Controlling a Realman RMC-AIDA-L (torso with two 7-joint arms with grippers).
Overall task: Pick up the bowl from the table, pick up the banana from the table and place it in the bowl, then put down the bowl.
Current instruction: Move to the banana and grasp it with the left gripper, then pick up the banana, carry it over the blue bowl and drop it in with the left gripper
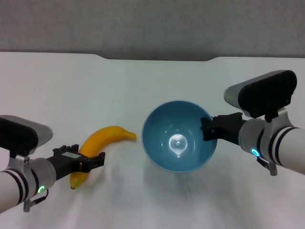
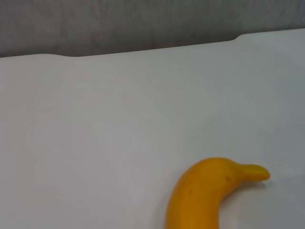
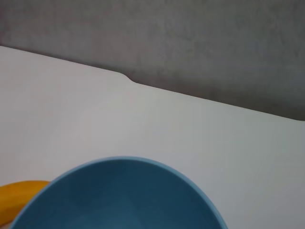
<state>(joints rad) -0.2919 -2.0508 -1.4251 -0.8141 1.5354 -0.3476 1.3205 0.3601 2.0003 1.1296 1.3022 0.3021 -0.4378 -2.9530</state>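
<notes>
White table (image 1: 143,76) under grey wall (image 1: 152,24) bears bowl (image 1: 167,152), banana (image 1: 102,138).

A grey wall (image 1: 152,24) stands behind.

No text, label, brand, number or sign can be read anywhere: not on the glossy light-blue round bowl (image 1: 178,140), the curved yellow banana (image 1: 102,143) or the plain white tabletop (image 1: 143,86).
</notes>
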